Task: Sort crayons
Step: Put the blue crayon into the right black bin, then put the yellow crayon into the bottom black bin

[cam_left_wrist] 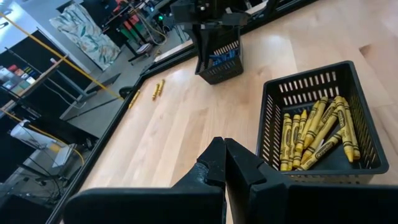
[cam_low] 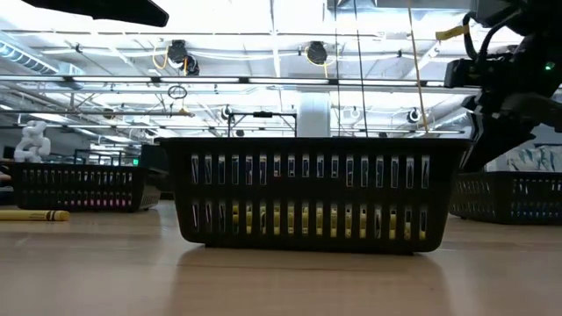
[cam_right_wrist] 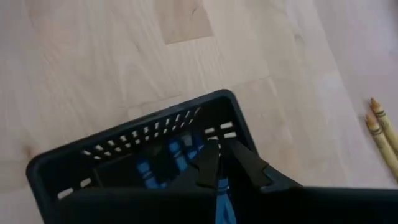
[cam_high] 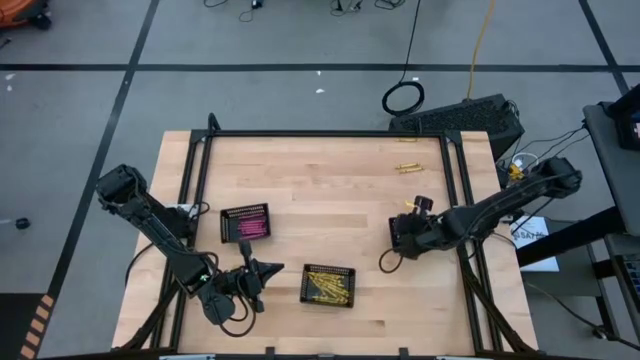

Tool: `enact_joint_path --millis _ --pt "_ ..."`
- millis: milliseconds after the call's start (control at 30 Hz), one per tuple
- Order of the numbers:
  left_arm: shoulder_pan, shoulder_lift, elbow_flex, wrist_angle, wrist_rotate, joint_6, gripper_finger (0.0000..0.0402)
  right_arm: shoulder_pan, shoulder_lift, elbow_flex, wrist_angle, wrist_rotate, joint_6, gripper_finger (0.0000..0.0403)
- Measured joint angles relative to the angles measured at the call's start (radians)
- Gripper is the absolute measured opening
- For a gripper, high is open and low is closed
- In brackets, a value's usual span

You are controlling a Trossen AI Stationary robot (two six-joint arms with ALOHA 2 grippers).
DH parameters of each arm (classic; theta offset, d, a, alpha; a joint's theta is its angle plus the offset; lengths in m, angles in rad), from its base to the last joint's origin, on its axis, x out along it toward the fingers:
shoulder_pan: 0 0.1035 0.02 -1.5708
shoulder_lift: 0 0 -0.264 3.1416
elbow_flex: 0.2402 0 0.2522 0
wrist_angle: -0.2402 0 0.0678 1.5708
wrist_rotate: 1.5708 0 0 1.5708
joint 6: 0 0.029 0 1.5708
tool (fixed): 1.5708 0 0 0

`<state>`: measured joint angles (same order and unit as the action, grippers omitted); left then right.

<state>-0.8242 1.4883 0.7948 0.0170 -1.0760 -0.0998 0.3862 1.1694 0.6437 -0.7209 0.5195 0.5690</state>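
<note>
while the right pincer (cam_right_wrist: 227,163) hangs over the blue-crayon tray (cam_right_wrist: 124,149), the left pincer (cam_left_wrist: 224,155) sits closed and empty beside the yellow-crayon tray (cam_left_wrist: 311,81) — two yellow crayons (cam_high: 407,167) lie loose on the desk (cam_high: 320,180).

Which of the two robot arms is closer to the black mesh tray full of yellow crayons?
The left. Its gripper sits just beside the black mesh tray of yellow crayons; the right gripper hangs over another tray farther off.
</note>
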Motion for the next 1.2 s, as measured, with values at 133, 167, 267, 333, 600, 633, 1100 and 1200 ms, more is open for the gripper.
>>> enact_joint_path --millis 133,167,267,333,600,633,1100,1200 --pt "0.000 0.000 0.000 0.000 0.000 0.000 0.0000 0.000 0.000 0.000 -0.001 -0.011 -0.044 0.0042" --pt "0.000 0.000 0.000 0.000 0.000 0.000 0.0000 -0.001 0.000 0.000 -0.002 -0.026 -0.050 0.0052" --pt "0.000 0.000 0.000 0.000 0.001 0.000 0.0000 -0.003 0.000 0.000 -0.004 -0.054 -0.056 0.0085" --pt "0.000 0.000 0.000 0.000 0.001 0.000 0.0000 -0.003 0.000 0.006 -0.009 -0.065 -0.049 0.0105" --pt "0.034 0.000 -0.002 -0.002 0.005 0.000 0.0000 -0.055 0.000 0.205 -0.127 0.004 -0.097 0.0128" --pt "0.045 0.000 -0.006 -0.001 0.012 -0.001 0.0000 -0.078 0.000 0.237 -0.142 0.029 -0.104 0.0127" --pt "0.196 0.000 -0.066 0.036 0.161 -0.066 0.0000 -0.903 0.149 0.322 -0.055 -0.276 -0.646 0.0129" --pt "0.198 0.000 -0.066 0.037 0.166 -0.079 0.0000 -1.041 0.258 0.322 0.013 -0.383 -0.777 0.0140"
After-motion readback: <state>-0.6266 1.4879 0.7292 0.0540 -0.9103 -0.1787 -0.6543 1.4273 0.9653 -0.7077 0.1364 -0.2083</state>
